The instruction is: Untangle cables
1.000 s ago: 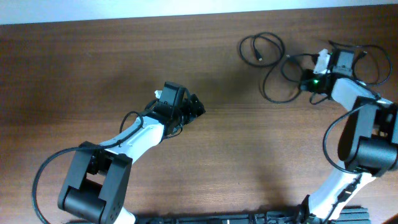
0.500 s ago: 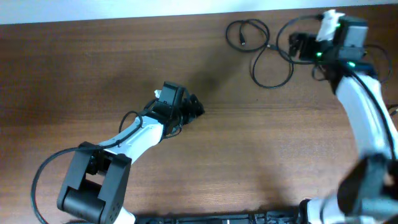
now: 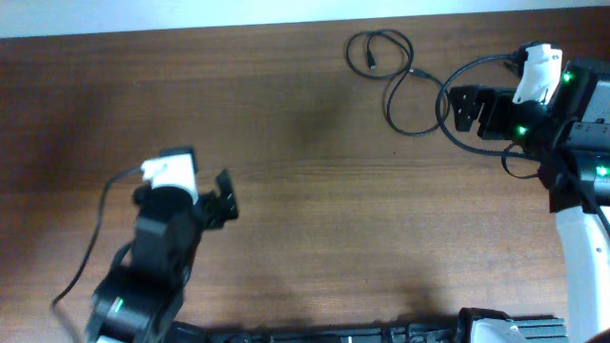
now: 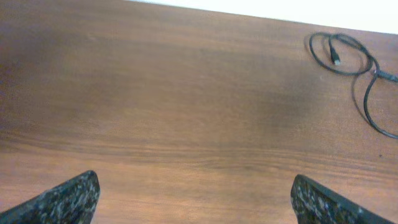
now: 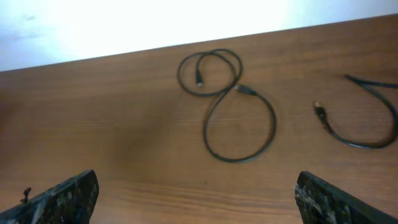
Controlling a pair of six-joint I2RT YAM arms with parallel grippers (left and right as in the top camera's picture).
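The cables (image 5: 244,91) are thin black cords with small plug ends. They lie loose and flat near the far edge of the tabletop (image 3: 315,248), toward its right side. One forms a figure-eight, a small round loop joined to a larger oval loop. In the right wrist view a second cord (image 5: 360,145) bends in an open arc to the right, apart from the first. The tabletop is smooth brown wood with fine grain. The right fingers (image 5: 68,196) stand spread wide, holding nothing, near the cables. The left fingers (image 4: 68,199) are just as wide and empty, well apart from them.
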